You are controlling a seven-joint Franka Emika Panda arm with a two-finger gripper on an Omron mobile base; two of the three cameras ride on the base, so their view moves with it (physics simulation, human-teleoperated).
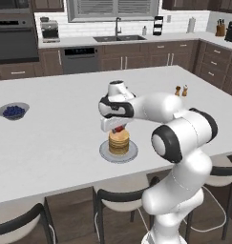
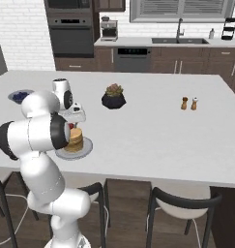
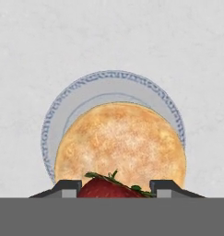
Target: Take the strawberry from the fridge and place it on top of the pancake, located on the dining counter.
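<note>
Now strawberry (image 3: pixel 111 188) sits between fingers (image 3: pixel 69 188), over pancake (image 3: pixel 120 140).

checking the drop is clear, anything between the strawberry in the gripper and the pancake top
Nothing: in the hand view the strawberry sits between the fingertips directly over the bare pancake top; the left base view shows only a small gap.

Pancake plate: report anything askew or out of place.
Nothing is spilled or damaged. The pancake stack sits roughly centred on its plate, leaving the rim bare all round. The strawberry is between the hand's fingers, above the stack.
</note>
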